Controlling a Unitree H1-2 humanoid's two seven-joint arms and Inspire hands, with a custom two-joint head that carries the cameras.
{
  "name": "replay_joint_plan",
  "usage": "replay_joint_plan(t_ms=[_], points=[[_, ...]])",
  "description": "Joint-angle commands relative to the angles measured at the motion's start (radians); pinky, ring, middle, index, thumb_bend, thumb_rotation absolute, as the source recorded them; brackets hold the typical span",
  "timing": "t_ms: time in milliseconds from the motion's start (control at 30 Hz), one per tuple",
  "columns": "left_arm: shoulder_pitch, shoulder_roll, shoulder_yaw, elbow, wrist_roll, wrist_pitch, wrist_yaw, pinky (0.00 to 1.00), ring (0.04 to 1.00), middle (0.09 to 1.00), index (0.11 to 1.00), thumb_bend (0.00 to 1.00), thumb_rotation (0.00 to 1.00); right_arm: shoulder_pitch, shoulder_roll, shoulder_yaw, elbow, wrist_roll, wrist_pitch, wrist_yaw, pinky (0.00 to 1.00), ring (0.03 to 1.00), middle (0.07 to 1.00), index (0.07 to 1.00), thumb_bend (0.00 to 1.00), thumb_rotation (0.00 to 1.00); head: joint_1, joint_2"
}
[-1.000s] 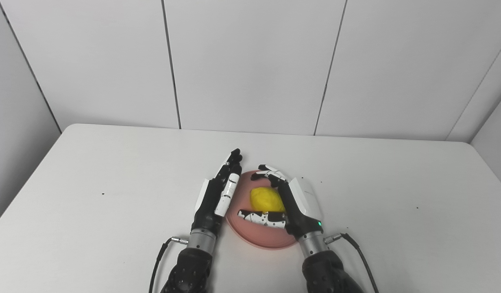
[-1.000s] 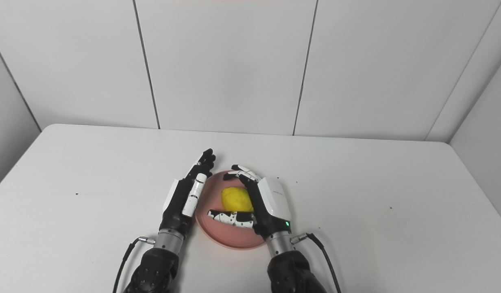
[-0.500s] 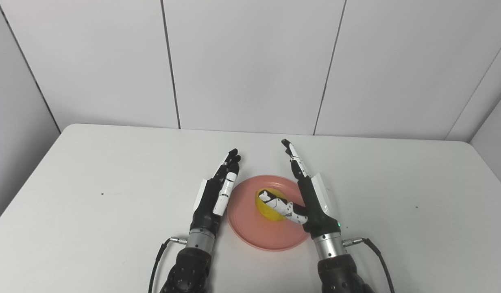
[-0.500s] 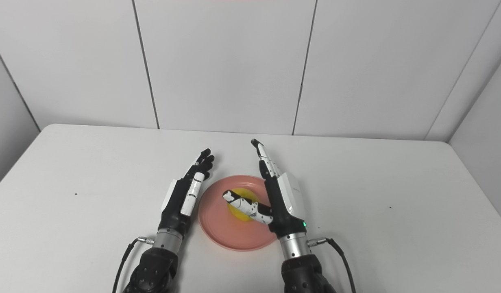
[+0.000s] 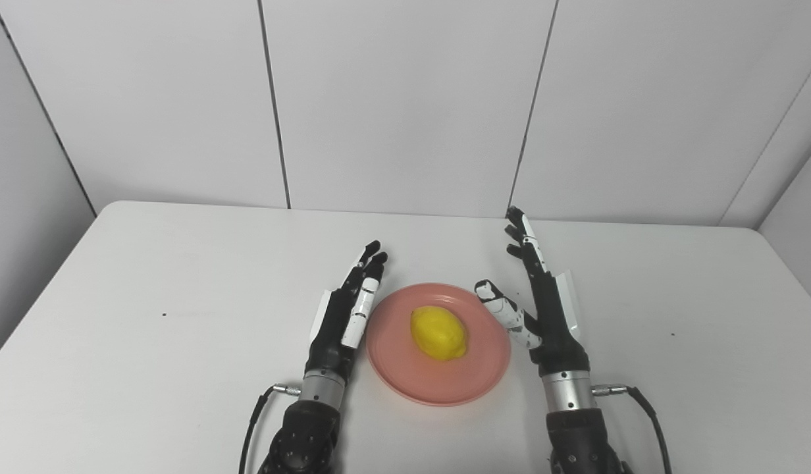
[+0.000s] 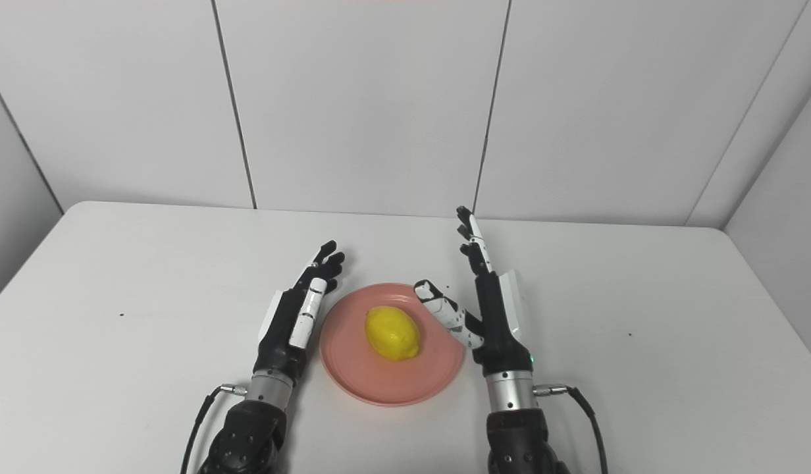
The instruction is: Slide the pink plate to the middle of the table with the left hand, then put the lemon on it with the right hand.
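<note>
The lemon (image 5: pixel 438 333) lies on the pink plate (image 5: pixel 399 375) at lower centre, flanked by the empty, splayed left hand (image 5: pixel 343 316) and right hand (image 5: pixel 544 309) — a careless thumb could nudge the rim and roll it.

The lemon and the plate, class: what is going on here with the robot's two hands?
The lemon lies on the pink plate near the middle of the table. Neither hand holds anything: the left hand is open beside the plate's left edge, and the right hand is open beside its right edge.
</note>
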Motion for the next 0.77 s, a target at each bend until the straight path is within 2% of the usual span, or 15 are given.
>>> replay_joint_plan(t_ms=[0,200,333,533,733], points=[[0.016,0.006,0.004,0.015,-0.012,-0.008,0.003,0.92,0.917,0.910,0.904,0.49,1.00,-0.019,0.008,-0.020,-0.019,0.015,-0.012,-0.011,0.84,0.892,0.920,0.921,0.62,0.99,0.000,0.000],[0.016,0.010,0.005,0.016,-0.017,-0.009,0.003,0.91,0.916,0.912,0.905,0.50,1.00,-0.010,0.017,-0.061,0.016,0.090,0.008,0.016,0.83,0.884,0.897,0.891,0.59,1.00,-0.021,0.006],[0.017,0.013,0.005,0.015,-0.029,-0.013,-0.001,0.93,0.925,0.918,0.915,0.52,1.00,-0.008,0.028,-0.081,0.064,0.179,-0.007,0.047,0.85,0.885,0.888,0.877,0.61,1.00,-0.026,0.010],[0.023,0.013,0.011,0.001,-0.053,-0.012,-0.010,0.96,0.944,0.934,0.928,0.52,1.00,-0.010,0.034,-0.086,0.096,0.243,-0.003,0.083,0.87,0.891,0.897,0.882,0.66,1.00,-0.032,0.011],[0.026,0.017,0.013,-0.007,-0.076,-0.015,-0.019,0.98,0.963,0.948,0.941,0.52,1.00,-0.007,0.048,-0.090,0.111,0.282,0.012,0.105,0.89,0.896,0.906,0.889,0.65,1.00,-0.035,0.013]])
